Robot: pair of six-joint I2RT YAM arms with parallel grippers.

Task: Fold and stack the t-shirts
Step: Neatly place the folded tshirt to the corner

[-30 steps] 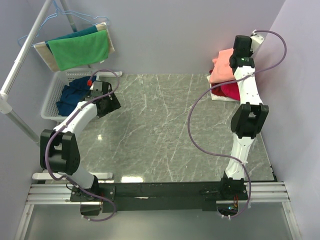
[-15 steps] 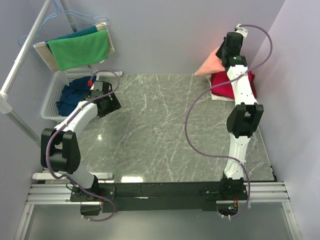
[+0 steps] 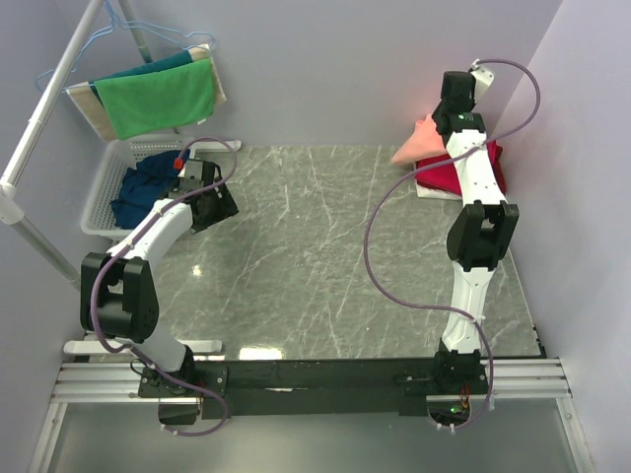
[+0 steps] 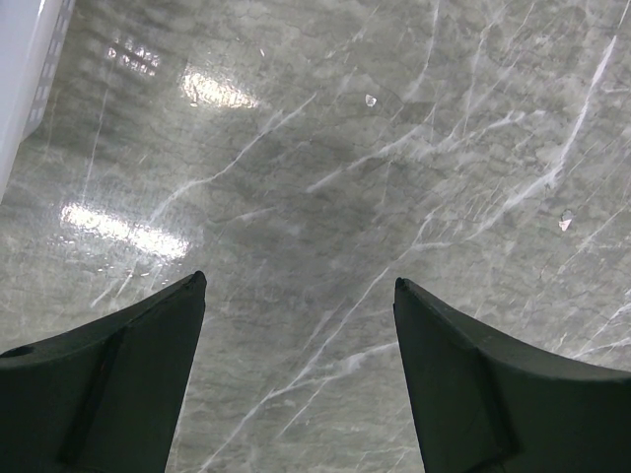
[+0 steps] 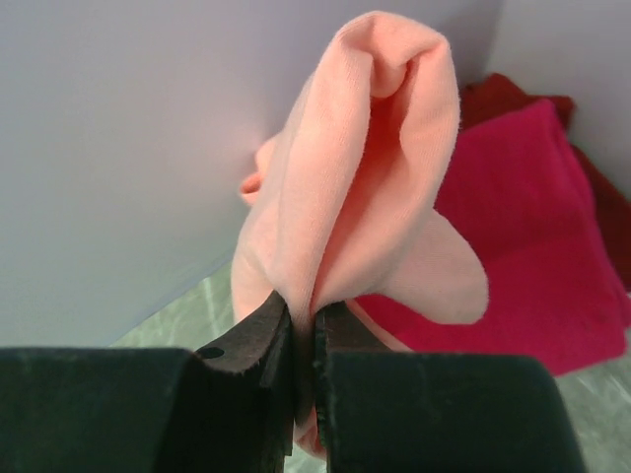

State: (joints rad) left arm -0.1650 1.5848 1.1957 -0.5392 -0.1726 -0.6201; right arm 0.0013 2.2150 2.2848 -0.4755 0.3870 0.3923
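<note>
My right gripper (image 5: 302, 317) is shut on a fold of the salmon-orange t-shirt (image 5: 365, 187), which hangs bunched from it at the table's far right corner (image 3: 422, 141). Under and behind it lie a folded crimson-pink t-shirt (image 5: 523, 236) and a darker red t-shirt (image 5: 603, 212), stacked against the back wall (image 3: 463, 175). A dark navy t-shirt (image 3: 146, 182) lies crumpled in the white basket (image 3: 99, 202) at the left. My left gripper (image 4: 299, 286) stands open over bare marble beside that basket (image 3: 209, 202), nothing between its fingers.
A rack at the back left carries bright green (image 3: 158, 99), teal and beige cloths on a hanger. The grey marble table (image 3: 315, 256) spreads between the two arms. The back wall and right wall stand close to the right arm.
The right gripper has lifted the salmon-orange t-shirt off the stack and drawn it left, uncovering the crimson-pink one. The left arm has stayed still.
</note>
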